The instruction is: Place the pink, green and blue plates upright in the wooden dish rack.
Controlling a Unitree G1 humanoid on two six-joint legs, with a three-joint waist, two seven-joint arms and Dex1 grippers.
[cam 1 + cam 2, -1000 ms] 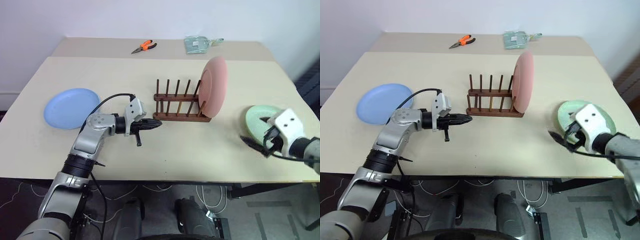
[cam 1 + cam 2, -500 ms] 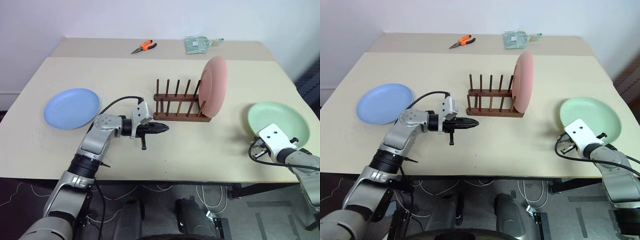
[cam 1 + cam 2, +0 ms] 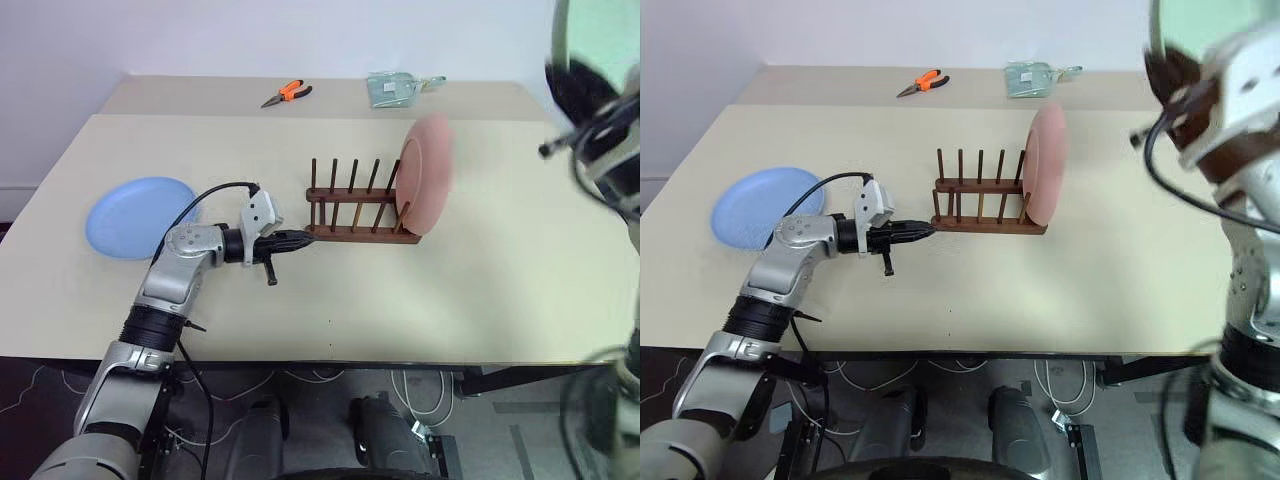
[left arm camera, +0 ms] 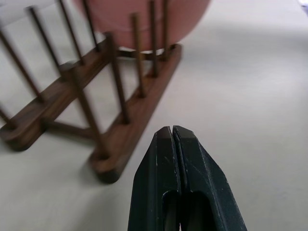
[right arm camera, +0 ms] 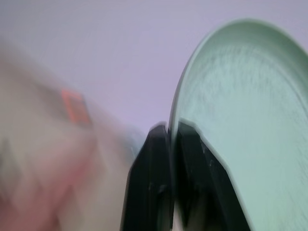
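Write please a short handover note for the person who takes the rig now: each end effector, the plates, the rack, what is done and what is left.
Left end effector: shut, empty, just off the near end of the wooden dish rack.
Right end effector: shut on the green plate, held by its rim, raised well above the table.
Pink plate: upright at the rack's right end. Done.
Blue plate: flat on the table, left of the rack. Not started.
Left: slot the green plate, then the blue one.

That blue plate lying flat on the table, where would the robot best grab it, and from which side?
Probably by the rim. The blue plate lies flat, so only its raised edge offers anything to pinch. The left pincer, shut beside the rack, is the nearer one and could come in low from the plate's right edge.
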